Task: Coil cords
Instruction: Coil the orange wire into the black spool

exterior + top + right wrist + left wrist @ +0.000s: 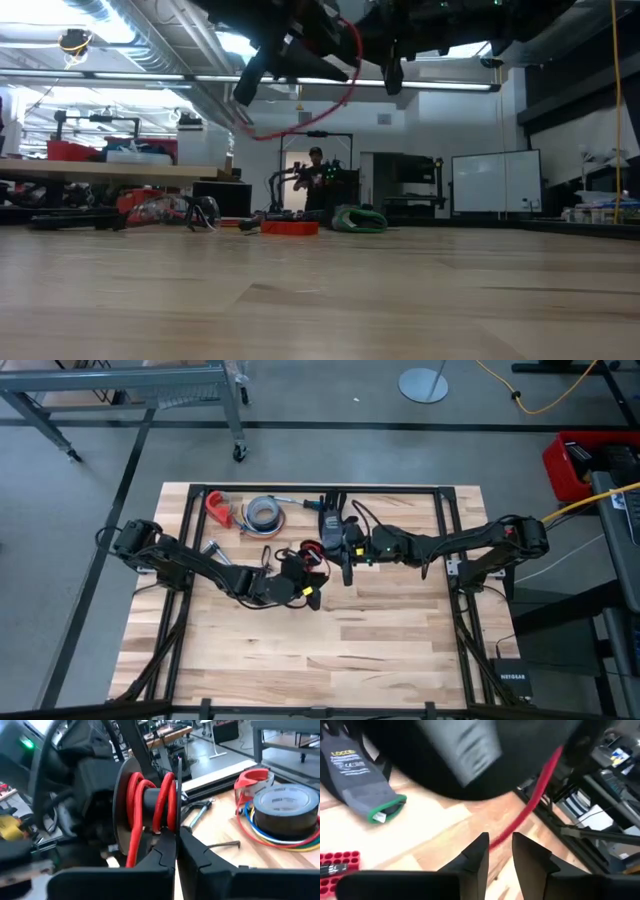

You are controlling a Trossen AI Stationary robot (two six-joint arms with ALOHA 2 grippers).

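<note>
The cords show as a red lead wound in several turns [150,802] round a black core with a dark disc, held up over the table's middle [312,550]. A slack red loop [300,125] hangs below both grippers. My right gripper [176,840] is shut at the coil's edge, above the table's centre [346,555]. My left gripper [500,852] stands open beside it [300,582], with a red strand [540,785] running down between its fingertips. My right gripper pinches the coil at its near edge, where a red turn [167,805] and a thin black strand or rim [178,785] rise from the fingertips; which of these it has cannot be told. The fingers come in about level from the table's right. The coil is clear of the table. My left gripper has the red strand in its gap, and the strand goes behind one finger [479,851]; whether it touches I cannot tell.
A grey tape roll [265,512] with coloured cables round it [265,837] lies at the far left, next to a red piece [218,507]. A grey glove [360,775] and a red block [337,860] lie on the wood. A black frame [445,530] edges the table.
</note>
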